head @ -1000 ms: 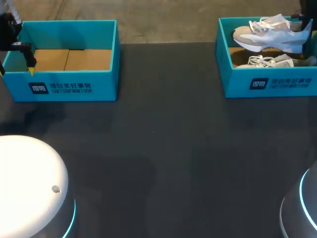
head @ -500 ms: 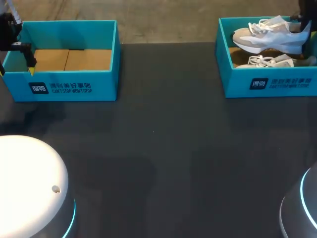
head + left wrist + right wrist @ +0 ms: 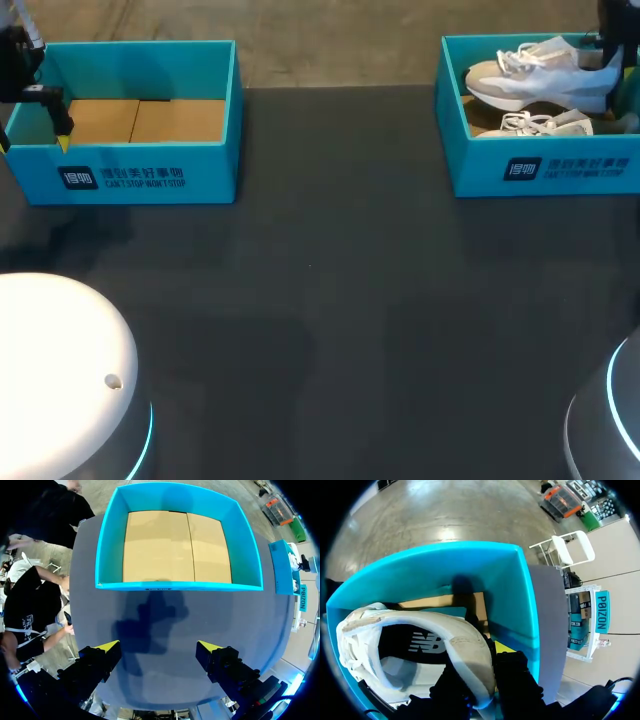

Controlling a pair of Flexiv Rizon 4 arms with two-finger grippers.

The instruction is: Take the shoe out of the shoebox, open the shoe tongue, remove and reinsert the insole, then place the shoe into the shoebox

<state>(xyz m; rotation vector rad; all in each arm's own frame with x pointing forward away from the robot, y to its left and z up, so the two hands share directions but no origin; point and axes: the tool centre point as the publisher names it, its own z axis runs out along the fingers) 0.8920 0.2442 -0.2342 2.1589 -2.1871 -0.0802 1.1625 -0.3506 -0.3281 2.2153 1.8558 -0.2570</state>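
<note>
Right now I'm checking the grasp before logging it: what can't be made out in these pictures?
Head view: the right gripper is mostly cut off by the edge.
Right wrist view: the shoe between the fingers hides one fingertip.
Right wrist view: the lower shoe is hidden under the held one.
</note>
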